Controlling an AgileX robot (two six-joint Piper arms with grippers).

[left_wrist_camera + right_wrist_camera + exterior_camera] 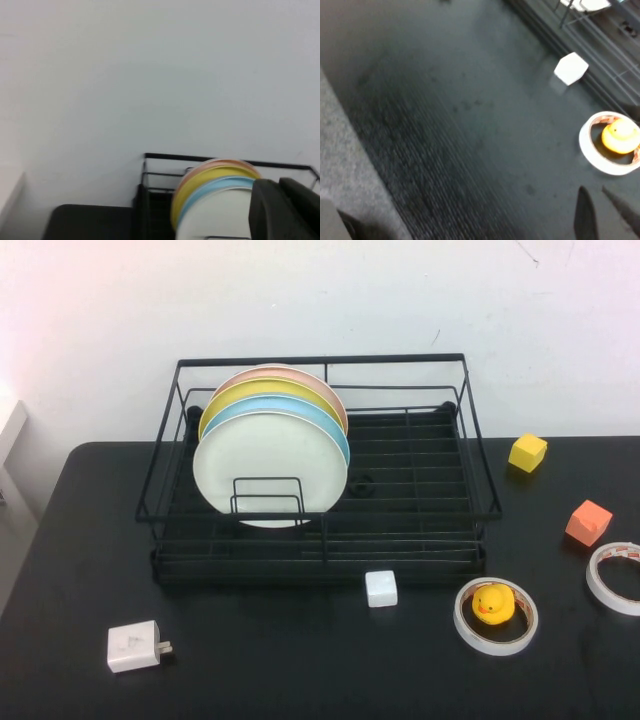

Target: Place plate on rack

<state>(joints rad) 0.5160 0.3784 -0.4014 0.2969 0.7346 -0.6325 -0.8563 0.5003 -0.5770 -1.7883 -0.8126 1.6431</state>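
Observation:
The white plate (270,470) stands upright in the black wire rack (320,362), at the front of a row, leaning on a low wire divider. Behind it stand a light blue plate (300,410), a yellow plate (262,390) and a pink plate (315,380). Neither arm shows in the high view. In the left wrist view my left gripper (280,200) is shut and empty, raised in front of the plate (215,215) and rack (200,158). In the right wrist view my right gripper (600,210) hangs above the bare table, shut and empty.
On the black table: a white cube (381,588) in front of the rack, a yellow duck (491,603) inside a tape ring (470,632), another tape roll (615,578), an orange block (588,522), a yellow block (527,452), a white charger (134,646).

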